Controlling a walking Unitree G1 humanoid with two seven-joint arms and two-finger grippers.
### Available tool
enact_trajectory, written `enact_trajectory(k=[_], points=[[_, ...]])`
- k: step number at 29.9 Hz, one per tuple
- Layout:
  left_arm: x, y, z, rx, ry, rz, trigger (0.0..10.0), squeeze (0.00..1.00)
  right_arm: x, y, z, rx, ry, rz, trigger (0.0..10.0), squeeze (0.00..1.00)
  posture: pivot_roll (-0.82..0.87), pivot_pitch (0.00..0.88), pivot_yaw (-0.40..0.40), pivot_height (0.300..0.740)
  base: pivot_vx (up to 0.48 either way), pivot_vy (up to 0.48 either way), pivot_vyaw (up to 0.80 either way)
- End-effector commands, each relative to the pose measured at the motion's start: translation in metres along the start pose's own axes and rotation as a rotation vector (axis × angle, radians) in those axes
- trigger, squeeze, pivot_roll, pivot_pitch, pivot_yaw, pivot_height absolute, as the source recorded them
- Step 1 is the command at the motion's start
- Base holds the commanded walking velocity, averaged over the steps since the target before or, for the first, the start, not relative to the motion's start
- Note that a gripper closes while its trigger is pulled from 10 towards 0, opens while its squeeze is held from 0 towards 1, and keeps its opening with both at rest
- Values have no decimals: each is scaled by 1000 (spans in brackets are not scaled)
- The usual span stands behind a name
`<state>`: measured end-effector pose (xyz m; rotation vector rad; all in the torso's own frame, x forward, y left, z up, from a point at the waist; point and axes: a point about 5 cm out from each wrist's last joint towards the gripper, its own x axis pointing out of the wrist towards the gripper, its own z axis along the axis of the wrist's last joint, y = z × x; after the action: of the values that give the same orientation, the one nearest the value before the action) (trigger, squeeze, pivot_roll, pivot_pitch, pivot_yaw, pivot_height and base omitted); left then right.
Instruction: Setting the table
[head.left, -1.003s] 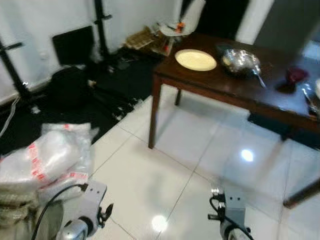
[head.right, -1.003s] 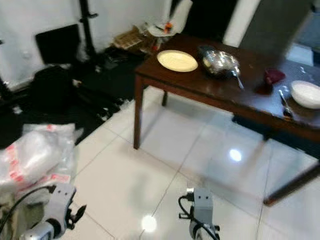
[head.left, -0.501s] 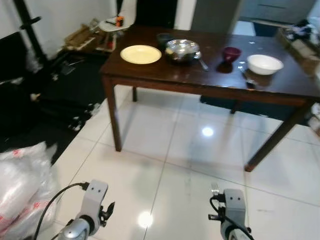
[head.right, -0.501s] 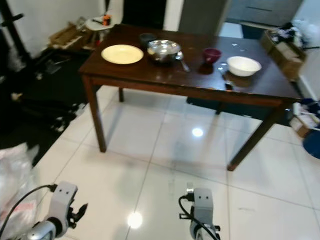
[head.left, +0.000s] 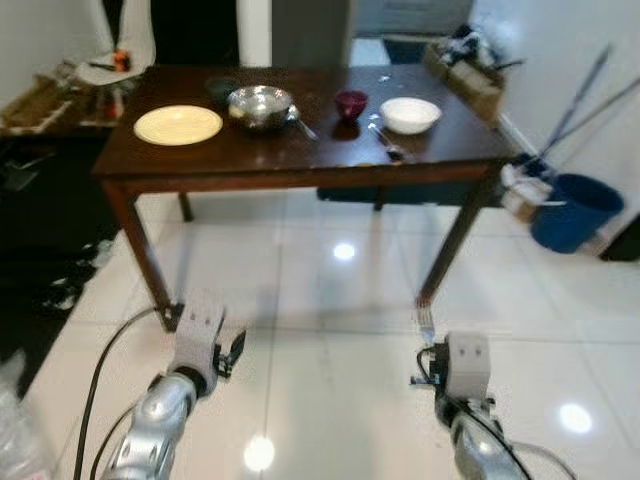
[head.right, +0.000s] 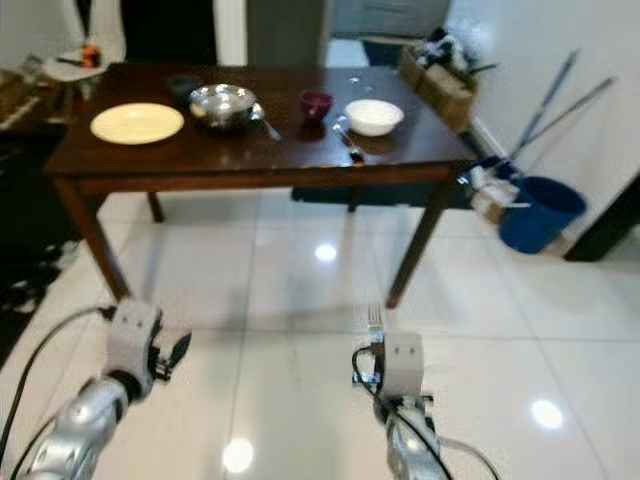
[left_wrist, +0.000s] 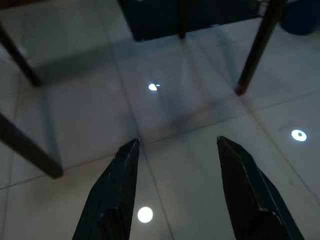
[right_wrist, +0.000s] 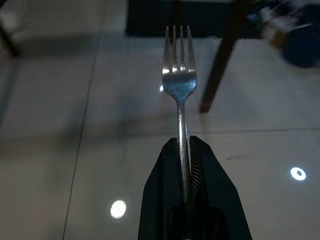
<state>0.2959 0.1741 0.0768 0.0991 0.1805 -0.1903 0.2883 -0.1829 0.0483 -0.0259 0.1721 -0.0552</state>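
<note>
Pinching a fork (right_wrist: 179, 85) by its handle, the right gripper (right_wrist: 184, 150) has its two black fingers closed tight, with the tines standing out beyond the fingertips. In the head views the same fork (head.left: 424, 322) sticks up just ahead of the right wrist, low over the glossy white tile floor (head.left: 330, 330).

Beside it, the left gripper (left_wrist: 175, 145) holds nothing; its fingers (left_wrist: 122, 172) are spread wide apart and only tiles and dark table legs lie beyond them.

Well ahead of both grippers stands a dark wooden table (head.left: 290, 160). On its top, from the left gripper's side across to the right gripper's side, sit a pale yellow plate (head.left: 178, 125), a shiny metal bowl (head.left: 259, 102) with a utensil lying beside it, a small dark red cup (head.left: 350, 102) and a white bowl (head.left: 410, 114). A piece of cutlery (head.left: 386, 146) lies on the wood just in front of the white bowl; what kind it is cannot be made out. A small dark bowl (head.left: 221, 87) sits behind the metal one.

Farther off on the right gripper's side, past the table's corner, a blue bucket (head.left: 574, 211) stands on the floor by the wall, with long poles (head.left: 585, 95) leaning above it.
</note>
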Motion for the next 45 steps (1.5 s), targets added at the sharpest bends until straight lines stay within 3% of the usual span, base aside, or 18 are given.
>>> enact_trajectory(k=[1,3,5,9,10,12,15,19,30,45], points=[[0,3,18,-25,-64,22,10000,0,2,7,13,8,-46,31,10000,0,-48,40,46,740,0,0,-800],[2,5,50,2,-187,47,10000,0,7,16,46,34,-171,78,10000,0,-47,39,46,740,0,0,-800],[2,6,60,19,-220,61,10000,0,7,18,56,44,-208,91,10000,0,-47,39,45,740,0,0,-800],[1,0,106,69,-396,113,10000,0,3,25,106,94,-390,131,10000,0,-54,39,41,740,81,0,0],[1,0,106,69,-396,113,10000,0,3,25,106,94,-390,131,10000,0,-54,39,41,740,322,0,0],[0,-8,133,127,-511,152,10000,0,-1,27,129,93,-474,139,10000,0,-58,39,39,740,456,0,0],[-1,-13,142,129,-545,158,10000,0,-2,27,133,94,-483,138,10000,0,-62,40,40,740,480,0,0],[0,-21,149,97,-558,129,10000,0,-4,21,133,84,-478,113,10000,0,-65,40,43,740,480,0,0],[-3,-29,145,102,-539,112,10000,0,-5,12,129,70,-437,80,10000,0,-66,39,43,740,480,0,0],[-2,-34,141,115,-512,80,10000,0,-5,13,122,58,-400,78,10000,0,-65,39,45,740,479,0,0]])
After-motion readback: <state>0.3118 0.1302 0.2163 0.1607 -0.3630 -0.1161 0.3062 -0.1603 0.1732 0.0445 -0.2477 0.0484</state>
